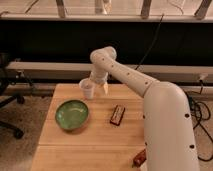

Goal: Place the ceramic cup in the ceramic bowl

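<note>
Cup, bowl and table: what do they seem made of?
The cup looks plain matte white, likely ceramic. The bowl is green with a darker rim, likely glazed ceramic. The table shows pale boards with seams, probably wood. The gripper is beside the cup.
</note>
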Controlling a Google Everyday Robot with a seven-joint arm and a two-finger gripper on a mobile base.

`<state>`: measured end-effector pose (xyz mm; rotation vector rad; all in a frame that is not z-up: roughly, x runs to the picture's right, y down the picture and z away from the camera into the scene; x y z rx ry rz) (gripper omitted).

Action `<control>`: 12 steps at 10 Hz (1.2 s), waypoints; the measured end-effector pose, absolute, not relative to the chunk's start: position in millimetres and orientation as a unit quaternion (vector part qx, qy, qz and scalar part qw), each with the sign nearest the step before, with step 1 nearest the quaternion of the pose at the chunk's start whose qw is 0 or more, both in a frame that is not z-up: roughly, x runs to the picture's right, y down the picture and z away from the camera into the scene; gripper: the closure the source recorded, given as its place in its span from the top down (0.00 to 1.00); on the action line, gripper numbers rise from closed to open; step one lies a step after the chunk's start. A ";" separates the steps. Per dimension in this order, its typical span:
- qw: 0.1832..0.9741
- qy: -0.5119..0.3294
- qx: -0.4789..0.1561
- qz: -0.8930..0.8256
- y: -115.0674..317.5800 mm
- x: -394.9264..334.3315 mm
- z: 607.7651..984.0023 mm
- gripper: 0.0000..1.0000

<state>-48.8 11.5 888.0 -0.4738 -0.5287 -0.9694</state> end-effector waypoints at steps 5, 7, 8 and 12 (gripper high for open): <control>0.814 -0.234 -0.229 -0.480 18.6 -55.7 899.7 0.68; 0.808 -0.227 -0.233 -0.491 22.4 -57.9 902.8 0.48; 0.808 -0.225 -0.235 -0.491 23.9 -57.9 903.6 0.38; 0.817 -0.228 -0.221 -0.482 22.1 -56.1 900.4 0.02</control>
